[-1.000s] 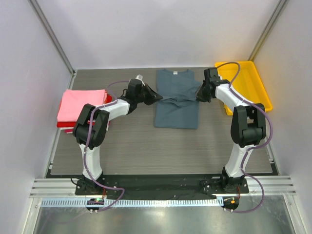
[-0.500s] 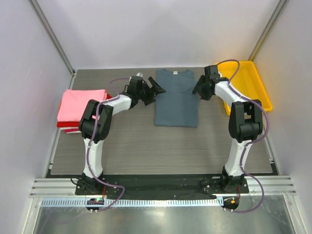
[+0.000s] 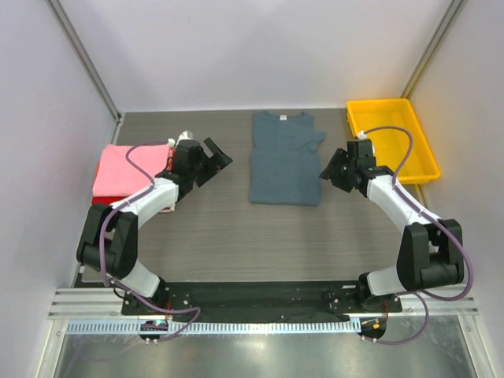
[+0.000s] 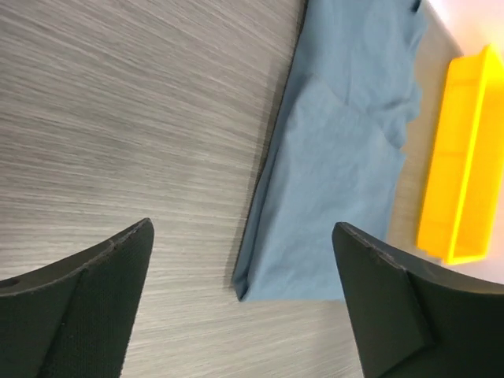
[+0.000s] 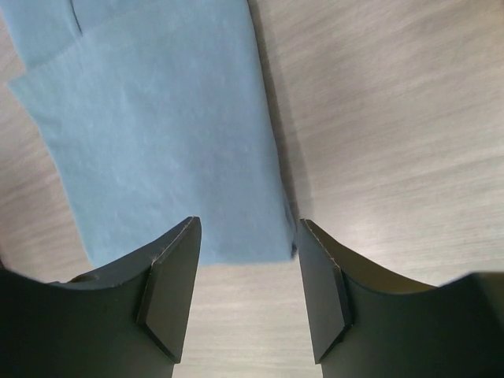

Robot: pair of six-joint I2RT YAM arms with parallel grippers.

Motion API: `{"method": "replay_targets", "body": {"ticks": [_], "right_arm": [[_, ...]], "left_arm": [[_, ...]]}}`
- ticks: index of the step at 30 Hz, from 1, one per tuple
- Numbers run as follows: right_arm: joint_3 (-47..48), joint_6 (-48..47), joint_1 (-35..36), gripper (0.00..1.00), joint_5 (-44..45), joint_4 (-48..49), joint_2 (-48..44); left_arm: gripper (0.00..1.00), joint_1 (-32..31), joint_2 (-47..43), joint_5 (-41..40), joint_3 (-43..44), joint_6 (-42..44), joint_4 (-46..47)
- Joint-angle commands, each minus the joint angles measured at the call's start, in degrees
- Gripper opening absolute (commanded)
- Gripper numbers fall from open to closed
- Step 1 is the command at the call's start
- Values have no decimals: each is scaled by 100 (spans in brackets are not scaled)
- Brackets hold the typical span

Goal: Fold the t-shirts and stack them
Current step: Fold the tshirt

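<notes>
Both arms have been pulled back from the blue-grey t-shirt (image 3: 285,161), which is laid flat in the upper middle, sleeves folded in. The left gripper (image 3: 214,161) and right gripper (image 3: 326,170) are opened wide, nothing held.

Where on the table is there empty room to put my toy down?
The biggest bare patch is the near strip of table, between the blue-grey t-shirt and the arms' bases. A smaller one sits at the back, between the pink t-shirt stack and the blue-grey t-shirt. Crowded: both sides of that shirt, where the left gripper and right gripper hover.
</notes>
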Motion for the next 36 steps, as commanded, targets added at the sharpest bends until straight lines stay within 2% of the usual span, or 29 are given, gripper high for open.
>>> {"method": "replay_targets", "body": {"ticks": [1,2,4,5,7,11,17,24,27,28,33,34,36], "right_arm": [[-384,11,-17,57,-228,276,-410],[-463,11,-17,57,-237,276,-445],[-665,28,-17,55,-289,284,-463],[-735,46,-17,53,-385,389,-454],[-929,55,-17,50,-561,547,-367],[-1263,99,-17,43,-1001,1048,-200],[-1571,151,-17,42,-1107,1567,55],[-1685,160,-17,41,-1028,1664,363],[-1685,204,-17,35,-993,1726,503],[-1677,221,-17,29,-1002,1726,547],[-1677,222,-8,14,-984,1849,653],[-1668,213,-17,7,-984,1840,653],[-1659,204,-17,4,-984,1840,636]], "left_arm": [[93,-287,70,11,424,577,-657],[87,-349,97,80,486,587,-904],[85,-525,79,90,434,579,-898],[78,-743,79,3,399,596,-898],[74,-938,114,-94,398,622,-898],[76,-1272,342,-244,442,675,-784],[72,-1282,790,0,399,614,-547],[59,-1290,1169,222,407,517,-362],[53,-1290,1283,309,416,473,-344],[52,-1290,1301,336,407,430,-353],[49,-1290,1433,388,451,385,-204],[47,-1290,1494,415,460,385,-195],[42,-1299,1538,511,486,359,-177]]}}
